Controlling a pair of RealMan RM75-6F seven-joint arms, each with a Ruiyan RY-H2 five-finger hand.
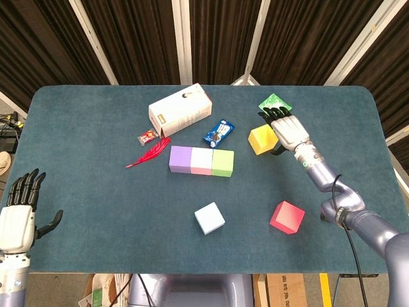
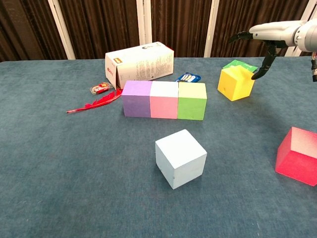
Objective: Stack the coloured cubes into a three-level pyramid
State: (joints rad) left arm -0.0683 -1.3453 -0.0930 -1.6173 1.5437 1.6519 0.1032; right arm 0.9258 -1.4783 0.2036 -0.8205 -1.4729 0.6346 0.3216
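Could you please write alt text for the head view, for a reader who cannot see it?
The robot's right hand, fingers spread, hovers at the yellow cube on a blue table; contact is unclear. A purple cube, pink cube and green cube form a row, with a pale blue cube and red cube loose nearer. The left hand waits open.

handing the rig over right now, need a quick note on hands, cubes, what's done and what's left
Right hand: open, over the yellow cube, not gripping it.
Left hand: open, idle at the near left edge.
Done: base row of purple cube, pink cube and green cube, touching.
Loose: yellow, pale blue cube, red cube.
Left: two cubes on the row, one on top.
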